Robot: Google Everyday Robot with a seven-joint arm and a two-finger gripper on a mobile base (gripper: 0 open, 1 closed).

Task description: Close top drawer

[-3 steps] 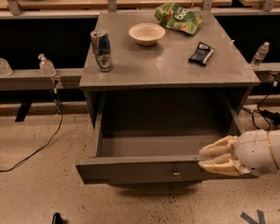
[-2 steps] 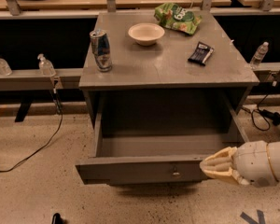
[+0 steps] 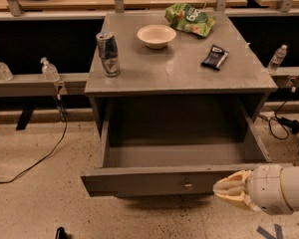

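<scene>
The top drawer (image 3: 139, 181) is pulled far out of the grey cabinet, and its grey box looks empty. Its flat grey front faces me with a small round metal knob (image 3: 187, 185) at the centre. My gripper (image 3: 228, 188), cream-coloured on a white arm, is at the lower right, level with the drawer front's right end and right of the knob. Its fingertips point left toward the front. Contact with the front cannot be told. The lower drawers are hidden behind the open drawer.
On the cabinet top (image 3: 179, 68) stand a can (image 3: 108, 53), a white bowl (image 3: 156, 35), a green chip bag (image 3: 190, 19) and a dark snack bar (image 3: 215, 57). Plastic bottles (image 3: 49, 69) sit on side rails. Cables (image 3: 40, 158) lie on the floor.
My gripper has dropped lower and moved slightly left, from beside the drawer's right wall to level with the drawer front. The drawer has not visibly moved.
</scene>
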